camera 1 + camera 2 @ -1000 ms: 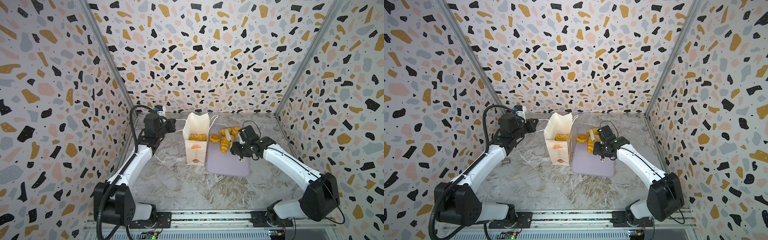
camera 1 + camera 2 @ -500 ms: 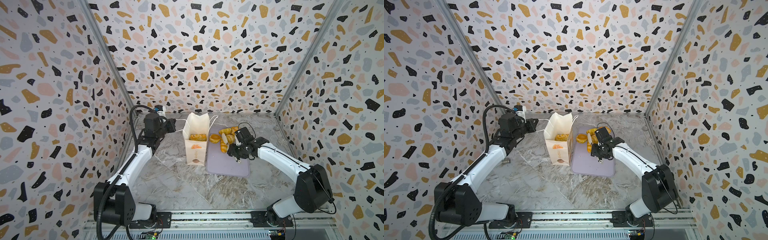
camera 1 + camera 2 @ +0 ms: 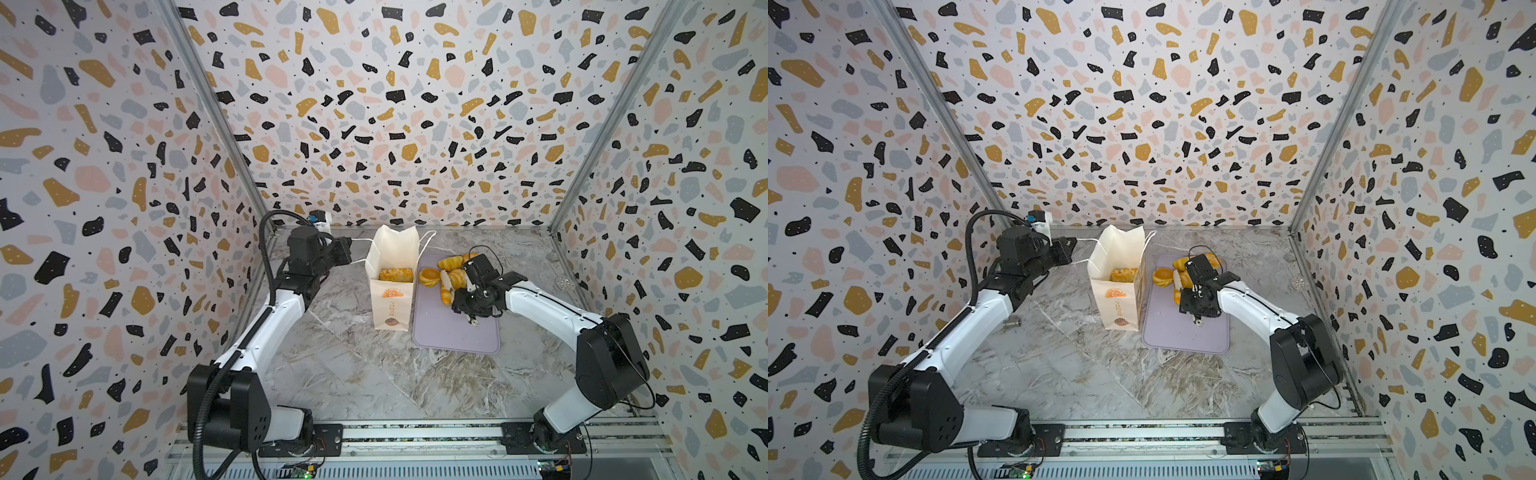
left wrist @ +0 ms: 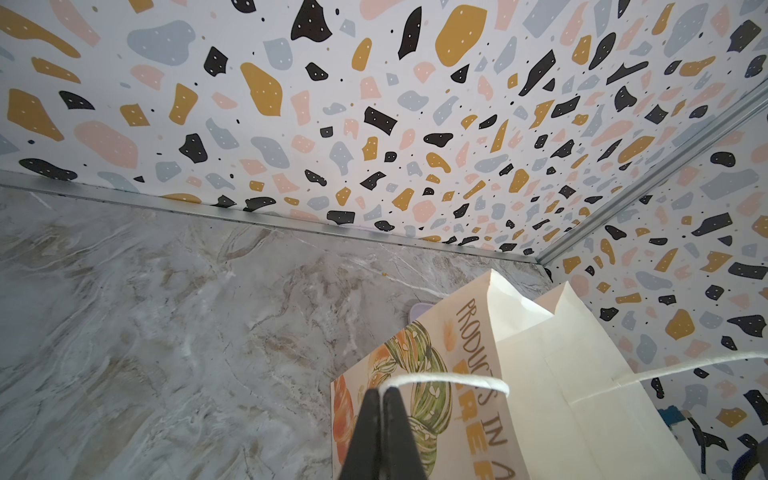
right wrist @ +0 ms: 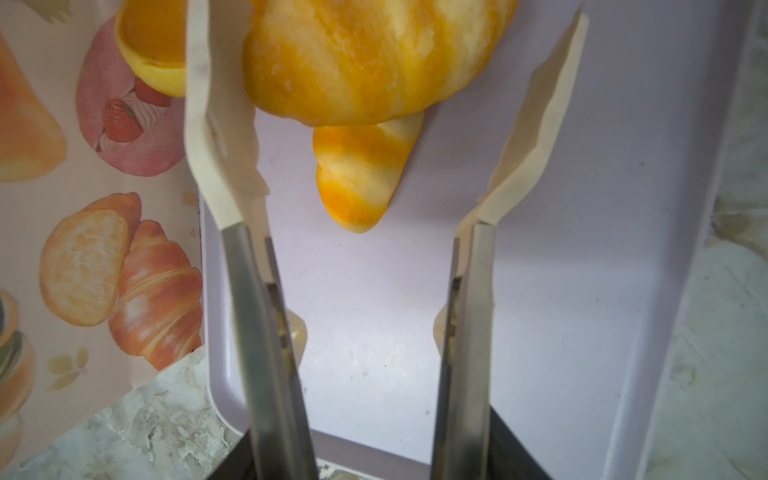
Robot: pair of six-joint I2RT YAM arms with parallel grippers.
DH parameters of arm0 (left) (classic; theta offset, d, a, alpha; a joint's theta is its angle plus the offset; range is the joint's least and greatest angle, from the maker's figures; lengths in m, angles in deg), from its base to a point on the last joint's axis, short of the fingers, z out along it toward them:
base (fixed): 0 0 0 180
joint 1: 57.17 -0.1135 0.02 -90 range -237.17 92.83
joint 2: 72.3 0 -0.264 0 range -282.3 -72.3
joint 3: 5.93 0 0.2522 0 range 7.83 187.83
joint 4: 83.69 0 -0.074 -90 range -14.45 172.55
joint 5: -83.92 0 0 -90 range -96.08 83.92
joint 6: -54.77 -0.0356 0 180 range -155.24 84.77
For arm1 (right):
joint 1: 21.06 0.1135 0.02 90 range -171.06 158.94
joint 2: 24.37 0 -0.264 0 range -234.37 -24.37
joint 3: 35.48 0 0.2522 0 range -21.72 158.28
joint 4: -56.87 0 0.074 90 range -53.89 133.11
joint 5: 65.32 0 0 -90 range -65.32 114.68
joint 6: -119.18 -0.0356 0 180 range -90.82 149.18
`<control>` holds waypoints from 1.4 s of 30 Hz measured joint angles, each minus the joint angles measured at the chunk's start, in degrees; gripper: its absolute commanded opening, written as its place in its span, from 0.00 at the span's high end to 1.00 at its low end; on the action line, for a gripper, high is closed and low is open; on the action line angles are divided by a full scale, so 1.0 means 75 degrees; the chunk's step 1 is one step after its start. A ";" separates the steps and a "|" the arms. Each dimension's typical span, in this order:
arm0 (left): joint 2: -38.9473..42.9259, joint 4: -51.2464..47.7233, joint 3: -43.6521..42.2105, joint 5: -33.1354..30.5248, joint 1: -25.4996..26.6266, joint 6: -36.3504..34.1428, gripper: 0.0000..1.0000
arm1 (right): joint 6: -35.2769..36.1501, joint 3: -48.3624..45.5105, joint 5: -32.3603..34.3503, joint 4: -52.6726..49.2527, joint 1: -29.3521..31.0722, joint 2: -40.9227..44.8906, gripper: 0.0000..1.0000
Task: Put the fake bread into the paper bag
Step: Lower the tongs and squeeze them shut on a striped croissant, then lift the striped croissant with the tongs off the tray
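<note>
my left gripper [image 4: 381, 392] is clamped on the bag's [image 3: 390, 307] string [image 4: 449, 377]. one pastry [image 3: 395, 274] lies inside. my right gripper [image 3: 474, 297] holds tongs [image 5: 249, 291], tips spread either side of two overlapping rolls [image 5: 365, 62] on the tray [image 5: 540, 332], pinching nothing yet. they look glossy, so a shallow squeeze could squirt one out or lift both. a tug on the string could tip the bag.
</note>
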 measured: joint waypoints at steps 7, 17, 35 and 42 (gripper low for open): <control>0.0038 -0.0009 -0.0003 -0.0009 0.0000 -0.0003 1.00 | 0.0131 0.0117 0.0029 0.0017 -0.0079 -0.0038 0.49; 0.0044 -0.0017 0.0000 -0.0009 0.0003 -0.0003 1.00 | 0.0230 0.0114 -0.0058 0.0090 -0.0137 -0.0093 0.69; 0.0044 -0.0017 0.0000 -0.0029 0.0003 -0.0003 1.00 | 0.0248 -0.0242 -0.0172 0.0213 -0.0207 0.0195 0.78; 0.0044 -0.0012 0.0000 -0.0029 0.0003 0.0000 1.00 | 0.0157 -0.0565 -0.0195 0.0216 -0.0216 0.0784 0.78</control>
